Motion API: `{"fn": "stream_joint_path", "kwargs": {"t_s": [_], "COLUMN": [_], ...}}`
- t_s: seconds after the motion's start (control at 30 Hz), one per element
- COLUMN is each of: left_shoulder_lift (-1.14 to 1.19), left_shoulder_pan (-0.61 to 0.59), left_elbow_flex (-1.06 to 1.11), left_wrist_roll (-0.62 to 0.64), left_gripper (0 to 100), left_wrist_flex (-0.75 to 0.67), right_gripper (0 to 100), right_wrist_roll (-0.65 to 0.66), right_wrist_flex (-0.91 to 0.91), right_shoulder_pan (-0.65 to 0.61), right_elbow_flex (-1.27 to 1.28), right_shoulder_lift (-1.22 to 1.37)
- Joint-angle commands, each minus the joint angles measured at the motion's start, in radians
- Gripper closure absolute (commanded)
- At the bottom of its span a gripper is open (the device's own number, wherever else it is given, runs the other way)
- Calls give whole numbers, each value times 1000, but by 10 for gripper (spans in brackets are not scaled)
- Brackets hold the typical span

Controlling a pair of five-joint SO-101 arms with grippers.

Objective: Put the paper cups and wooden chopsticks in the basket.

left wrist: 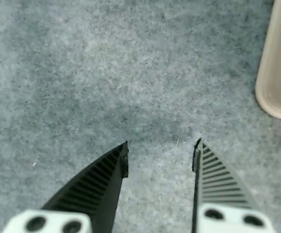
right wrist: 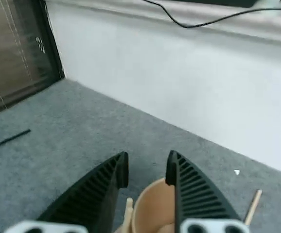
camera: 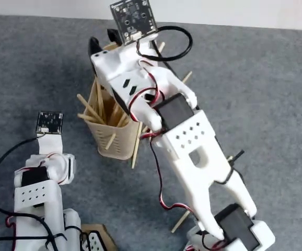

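Observation:
A beige basket [camera: 112, 137] stands mid-table with several wooden chopsticks [camera: 91, 110] sticking out of it. My right gripper [camera: 103, 42] hangs over the basket's far side, and its jaws stand open. A paper cup [right wrist: 152, 213] sits just below and between the right gripper [right wrist: 147, 162] fingers, apart from the left one. One loose chopstick [camera: 181, 219] lies on the carpet by the right arm's base, and another [camera: 137, 146] leans beside the basket. My left gripper [left wrist: 161, 145] is open over bare carpet, with the basket's rim [left wrist: 279, 73] off to one side.
Grey carpet covers the table. A white wall [right wrist: 179, 87] and a black cable [right wrist: 199, 22] lie beyond the basket. A small black object [right wrist: 4, 141] rests on the carpet. A brown board [camera: 96, 235] sits by the left arm's base.

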Motion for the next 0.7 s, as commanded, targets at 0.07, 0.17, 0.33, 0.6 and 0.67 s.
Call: {"fn": "stream_joint_path", "kwargs": {"t_s": [0.07,0.17,0.33,0.6,0.67], "left_shoulder_lift": [-1,-1,-1,2,2], "left_shoulder_pan": [16,16,16,15,15], "left_elbow_flex": [-2,-2,-2,-1,-1], "left_wrist_roll": [-9,-9,-9,-9,-9], "left_gripper": [765,765,765,765,765], "left_wrist_flex": [-14,-14,-14,-14,-14], "right_gripper": [856,856,856,856,856], "right_wrist_roll": [115,124,121,212,247], "right_wrist_flex": [228,406,753,1040,1044], "right_shoulder_pan": [45,125,295,427,421], "right_elbow_flex": [-151,-265,-395,-176,-58], "right_shoulder_lift": [-202,-259,-266,-325,-360]}}
